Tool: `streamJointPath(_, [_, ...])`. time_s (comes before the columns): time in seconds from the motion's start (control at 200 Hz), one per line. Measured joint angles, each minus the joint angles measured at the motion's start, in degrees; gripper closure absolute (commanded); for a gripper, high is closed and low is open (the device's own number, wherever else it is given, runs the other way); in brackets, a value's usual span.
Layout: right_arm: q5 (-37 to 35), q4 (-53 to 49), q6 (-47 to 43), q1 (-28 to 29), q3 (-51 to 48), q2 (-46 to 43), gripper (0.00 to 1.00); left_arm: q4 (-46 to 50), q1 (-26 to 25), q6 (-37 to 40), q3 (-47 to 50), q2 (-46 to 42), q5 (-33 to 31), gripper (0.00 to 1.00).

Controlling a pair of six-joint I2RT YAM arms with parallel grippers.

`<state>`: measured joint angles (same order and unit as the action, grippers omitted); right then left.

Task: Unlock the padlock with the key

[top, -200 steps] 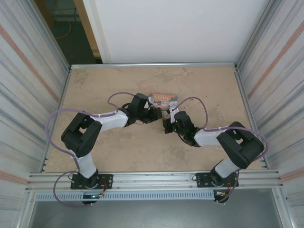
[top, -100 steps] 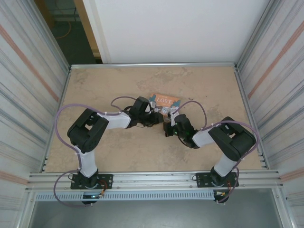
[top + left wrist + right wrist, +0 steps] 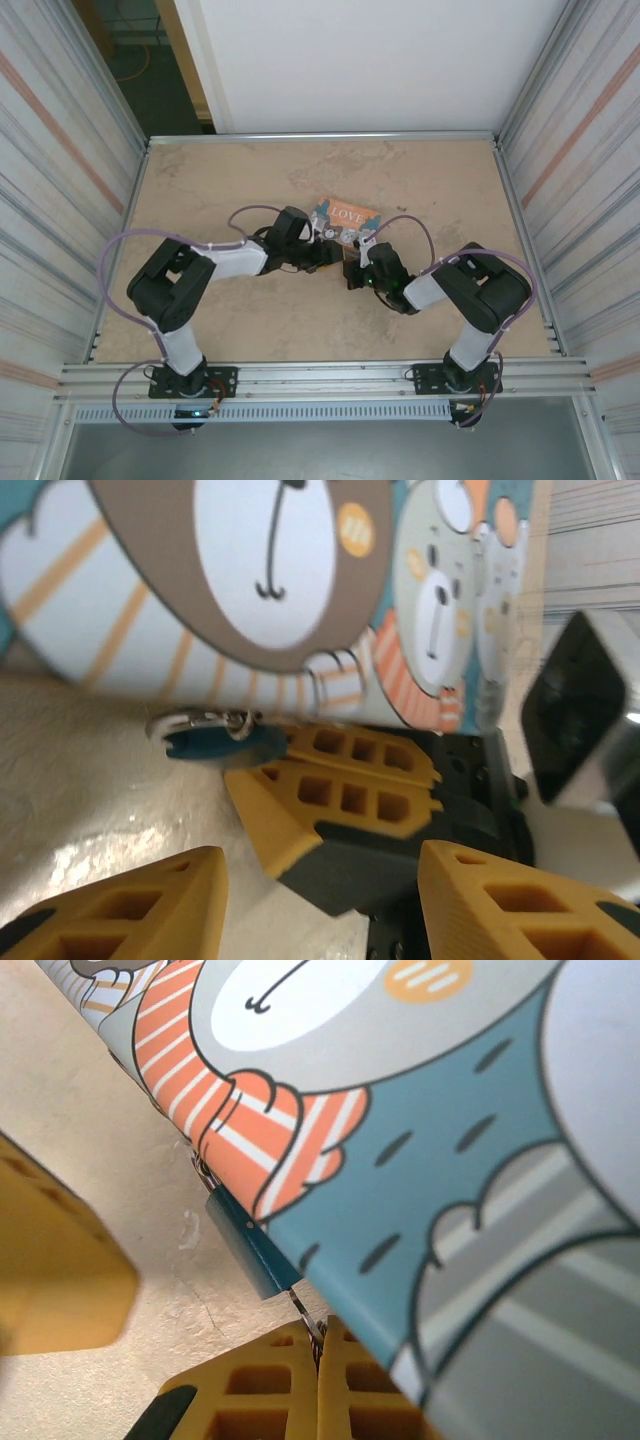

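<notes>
Padlock point(image 3: 250, 1250) teal-blue, shackle point(image 3: 185, 720) silvery; tin box point(image 3: 345, 213) orange, cartoon cats striped; fingers point(image 3: 130, 905) yellow-orange.

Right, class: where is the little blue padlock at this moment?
In the right wrist view the padlock sits at the lower edge of the tin box, just ahead of the right gripper, which pinches the key.

the tin box point(image 3: 347, 214) has tilted and slid nearer the right end effector point(image 3: 351, 253); that arm's elbow point(image 3: 490, 286) has folded inward
</notes>
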<state>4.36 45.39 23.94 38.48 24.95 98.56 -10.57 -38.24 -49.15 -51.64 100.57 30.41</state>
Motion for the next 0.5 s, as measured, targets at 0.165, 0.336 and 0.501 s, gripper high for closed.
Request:
streamJointPath(0.165, [1.0,-2.2,0.7,-0.3,1.0,-0.3,1.00,-0.1,1.2,0.0,3.7,-5.4,-0.7,0.45])
streamJointPath(0.336, [3.2,-9.3,1.6,-0.6,3.8,-1.6,1.00,-3.5,2.2,-1.1,10.0,-10.8,-2.6,0.45])
streamJointPath(0.501, [7.1,-16.2,3.4,-1.4,5.6,-3.9,1.00,-10.0,2.3,-4.1,16.6,-14.0,-4.5,0.45])
